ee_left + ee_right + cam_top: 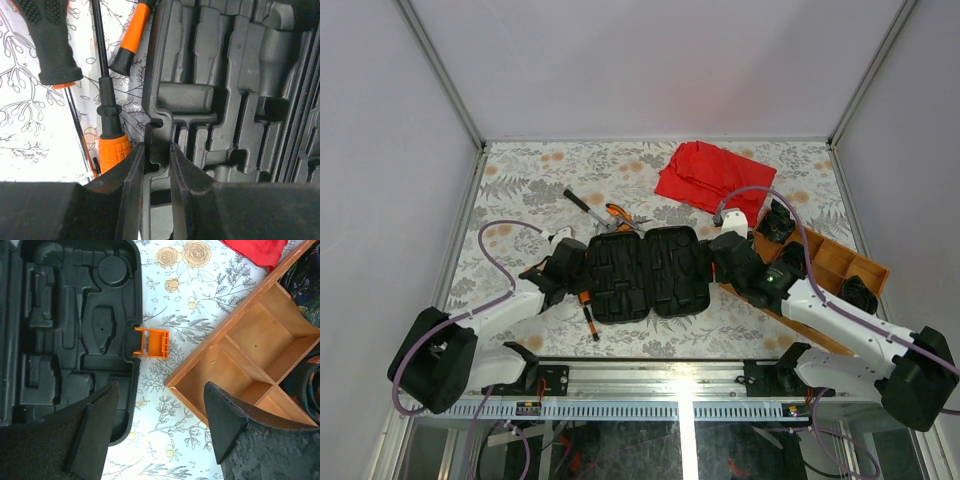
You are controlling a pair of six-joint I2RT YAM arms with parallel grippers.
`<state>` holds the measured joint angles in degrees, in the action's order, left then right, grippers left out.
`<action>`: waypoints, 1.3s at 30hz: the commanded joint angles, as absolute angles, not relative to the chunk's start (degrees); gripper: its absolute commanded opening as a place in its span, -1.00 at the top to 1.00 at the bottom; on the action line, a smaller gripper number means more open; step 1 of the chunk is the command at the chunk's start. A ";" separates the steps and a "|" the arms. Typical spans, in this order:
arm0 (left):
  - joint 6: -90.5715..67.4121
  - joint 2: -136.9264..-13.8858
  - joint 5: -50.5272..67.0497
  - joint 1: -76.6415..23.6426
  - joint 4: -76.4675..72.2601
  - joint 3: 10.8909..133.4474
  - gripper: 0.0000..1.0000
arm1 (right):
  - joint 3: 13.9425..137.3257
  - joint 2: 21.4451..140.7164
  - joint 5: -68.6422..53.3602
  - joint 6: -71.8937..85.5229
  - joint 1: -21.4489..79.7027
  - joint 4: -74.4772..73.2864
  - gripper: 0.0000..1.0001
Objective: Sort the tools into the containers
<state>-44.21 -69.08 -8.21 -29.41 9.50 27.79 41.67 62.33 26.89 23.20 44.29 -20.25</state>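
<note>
Fingers of the left gripper (155,151) were drawn close, pinching the left rim of the open black case (648,272), which lay flat at the centre of the overhead view with every slot I could see bare. Just left of that rim lay orange-handled screwdrivers (112,150). The pliers (620,213) and a black-handled hammer (578,200) sat above the case, toward the upper left. The right gripper (160,386) hung with its fingers wide apart and holding nothing, over the table between the case's orange latch (150,342) and a wooden tray (252,332). My worry was that a tug on that one rim could skid or fold the case, shoving the screwdrivers aside.
</note>
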 commanded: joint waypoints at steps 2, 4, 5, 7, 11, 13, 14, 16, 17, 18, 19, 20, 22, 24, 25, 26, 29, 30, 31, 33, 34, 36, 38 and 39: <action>-41.14 -72.45 -4.81 -28.61 5.40 29.29 0.97 | 41.05 59.53 24.81 24.28 44.17 -17.86 -0.52; -40.68 -73.20 -2.97 -28.61 4.24 29.35 0.97 | 41.02 59.62 24.50 24.34 44.16 -17.67 -0.53; -40.55 -73.53 -2.22 -28.65 3.63 29.36 0.97 | 41.00 59.82 24.35 24.41 44.17 -17.61 -0.53; -40.51 -74.13 -0.38 -28.72 2.63 29.44 0.97 | 40.92 60.30 24.05 24.63 44.19 -17.43 -0.53; -41.24 -75.53 0.83 -29.47 1.74 29.48 0.97 | 40.64 60.53 23.94 25.52 44.14 -17.24 -0.55; -41.78 -76.04 0.64 -30.57 1.59 29.09 0.97 | 40.37 60.22 23.94 25.87 44.19 -16.89 -0.56; -42.16 -76.05 0.35 -31.23 1.54 28.83 0.97 | 40.30 60.10 23.94 25.92 44.20 -16.71 -0.56; -43.06 -76.06 0.13 -32.22 1.84 28.24 0.98 | 40.32 60.01 24.10 25.96 44.12 -16.78 -0.58; -43.85 -75.72 -0.03 -32.54 2.45 27.91 0.98 | 40.34 60.07 24.15 25.93 44.19 -16.85 -0.58; -45.24 -75.23 -0.08 -32.73 2.88 27.12 0.98 | 40.35 60.13 24.26 25.95 44.16 -16.99 -0.59; -45.93 -74.60 0.08 -32.83 2.90 26.42 0.97 | 40.34 60.16 24.39 25.93 44.17 -17.10 -0.59; -46.46 -73.92 0.10 -32.79 3.13 25.87 0.96 | 40.30 60.17 24.49 26.07 44.18 -17.18 -0.60; -47.00 -72.25 -1.39 -32.79 4.68 25.41 0.87 | 40.05 59.99 24.64 26.25 44.14 -17.06 -0.63; -46.68 -70.51 -3.35 -32.70 6.83 25.98 0.76 | 39.92 59.94 24.65 26.36 44.16 -16.85 -0.65; -46.22 -69.73 -4.11 -32.74 7.91 26.51 0.72 | 39.95 59.99 24.52 26.32 44.14 -16.78 -0.65; -45.63 -69.12 -4.92 -32.65 9.05 27.33 0.69 | 39.98 60.09 24.49 26.32 44.19 -16.67 -0.65; -44.02 -67.70 -7.10 -32.18 12.54 30.03 0.47 | 40.25 60.58 24.53 26.13 44.17 -16.62 -0.67; -43.58 -67.25 -7.51 -31.86 13.50 30.73 0.43 | 40.31 60.76 24.49 26.09 44.20 -16.64 -0.67; -43.25 -66.85 -7.71 -31.37 14.32 31.36 0.39 | 40.34 60.88 24.50 26.08 44.17 -16.55 -0.67; -42.92 -66.02 -8.13 -30.32 15.91 32.23 0.31 | 40.26 61.12 24.39 26.08 44.14 -16.43 -0.67; -42.85 -65.47 -8.21 -29.79 16.51 32.45 0.26 | 40.22 61.21 24.34 26.10 44.18 -16.31 -0.67; -43.02 -64.23 -9.02 -28.94 17.82 32.68 0.17 | 40.09 61.32 24.11 26.09 44.14 -16.15 -0.67; -43.24 -62.98 -10.38 -28.38 19.47 32.77 0.10 | 40.04 61.35 23.98 26.11 44.19 -15.99 -0.68; -43.51 -62.39 -11.49 -28.17 20.68 32.90 0.07 | 39.92 61.37 23.99 26.10 44.14 -15.82 -0.68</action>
<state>-43.94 -64.82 -7.11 -29.36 15.11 31.27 39.92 61.25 24.25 25.50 44.29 -18.50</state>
